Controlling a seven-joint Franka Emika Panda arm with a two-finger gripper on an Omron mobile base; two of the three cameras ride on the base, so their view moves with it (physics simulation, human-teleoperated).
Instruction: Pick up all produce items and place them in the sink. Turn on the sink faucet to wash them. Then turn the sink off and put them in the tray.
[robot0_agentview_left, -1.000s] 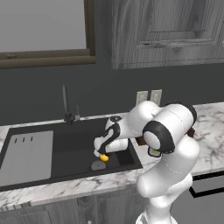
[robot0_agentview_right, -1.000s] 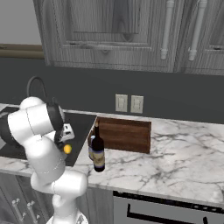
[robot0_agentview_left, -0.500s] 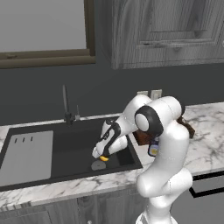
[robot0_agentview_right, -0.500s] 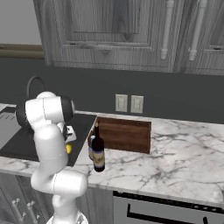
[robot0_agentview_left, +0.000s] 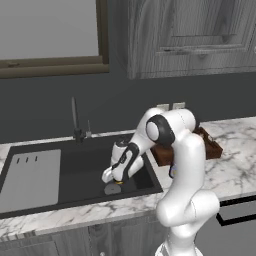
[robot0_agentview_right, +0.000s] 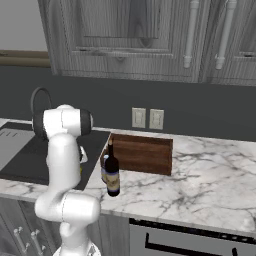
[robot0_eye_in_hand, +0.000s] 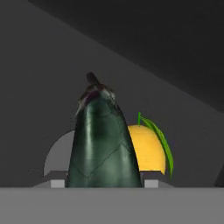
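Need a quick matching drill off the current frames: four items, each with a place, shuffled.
Items:
1. wine bottle
2. tray
3. yellow fruit
4. faucet

Places:
A. behind the sink basin
B. by the drain, just behind the dark green item
C. on the marble counter, in front of the tray
D. on the counter below the wall outlets

Pairs: 1-C, 2-D, 3-B, 4-A

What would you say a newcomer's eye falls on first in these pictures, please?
Probably the white arm bent low into the dark sink, its tool just above the drain. In the hand view, a dark green oval item looms close, with a yellow fruit right behind it. On the counter, a wine bottle stands before the wooden tray.
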